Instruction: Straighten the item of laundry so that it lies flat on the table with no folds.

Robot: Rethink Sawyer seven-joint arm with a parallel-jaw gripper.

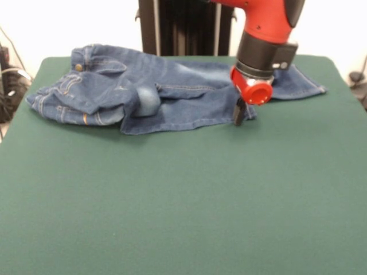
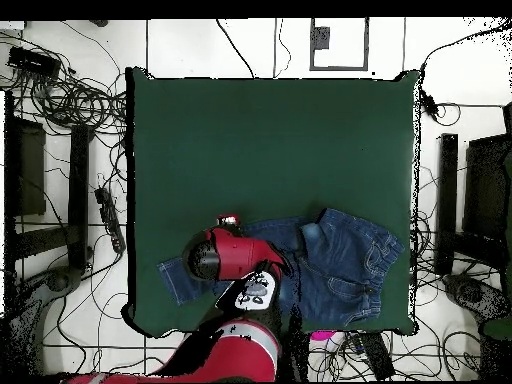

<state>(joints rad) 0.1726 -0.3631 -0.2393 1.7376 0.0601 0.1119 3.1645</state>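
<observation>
The blue denim jeans [image 1: 172, 91] lie along the far part of the dark green table [image 1: 183, 200]. The waist is bunched and folded over at the left. One leg runs right to a hem near the table's right edge. The other leg lies in front of it, with a fold at the knee, and ends at the gripper. My gripper [image 1: 239, 113] points down at that near leg's hem corner and touches or nearly touches the cloth. In the overhead view the red arm covers the middle of the jeans [image 2: 345, 262], and the gripper [image 2: 228, 219] is at their edge on the table [image 2: 270, 140].
The robot's black pedestal [image 1: 183, 26] stands behind the table's far edge. Cables and dark equipment [image 2: 60, 100] lie on the floor around the table. The jeans sit close to the table edge on the robot's side.
</observation>
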